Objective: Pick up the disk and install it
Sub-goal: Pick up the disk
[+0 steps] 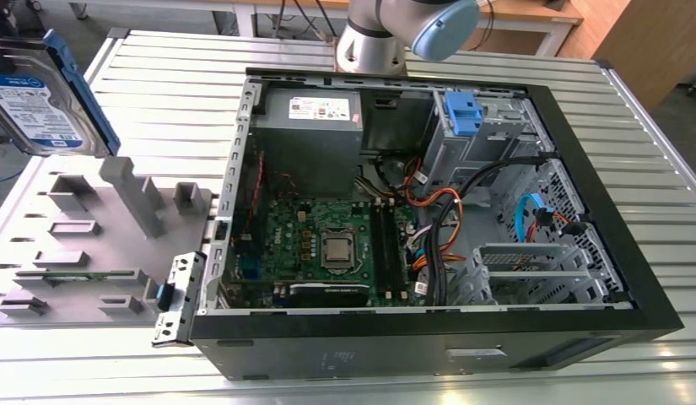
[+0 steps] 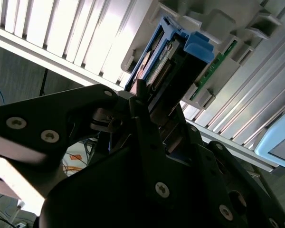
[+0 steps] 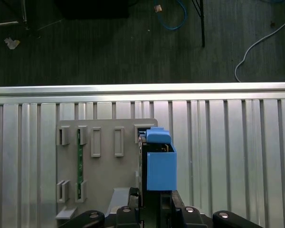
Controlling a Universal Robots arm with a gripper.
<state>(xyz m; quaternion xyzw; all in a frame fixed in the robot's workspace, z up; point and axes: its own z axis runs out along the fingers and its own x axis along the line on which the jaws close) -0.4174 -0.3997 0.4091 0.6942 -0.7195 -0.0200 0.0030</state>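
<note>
Disk: the disk (image 1: pixel 38 99) hangs tilted at the exterior view's far left, label towards the camera. It sits above the grey fixture tray (image 1: pixel 55 283), clear of its upright posts and well apart from the open computer case (image 1: pixel 601 202).
Gripper: in the first wrist view the gripper (image 3: pixel 154 206) straddles the disk edge-on, fingers pressed against its two flat faces, pinching the disk. The second wrist view looks along the fingers to the blue carrier frame (image 2: pixel 152 45) and its tab end.
Tray: it lies on the slatted metal table (image 1: pixel 168 76), just left of the case in the exterior view, with a green board strip (image 3: pixel 79 161) standing in one slot.
Step in hand: by my reading, the pick is made and the disk is lifted free; installing is not yet done.
Doing it well: the hold looks to be on one end only, so a firm, square pinch matters and tilting should be slow. The free end must pass well above the tray posts and the case's near wall.
Case hazards: loose cables (image 1: pixel 432 228) cross the middle, near the drive cage (image 1: pixel 528 270) and the blue latch (image 1: pixel 462 114); the carrier frame could snag on them.
Not the target: the grey power-supply box (image 1: pixel 308 126) at the far side.
</note>
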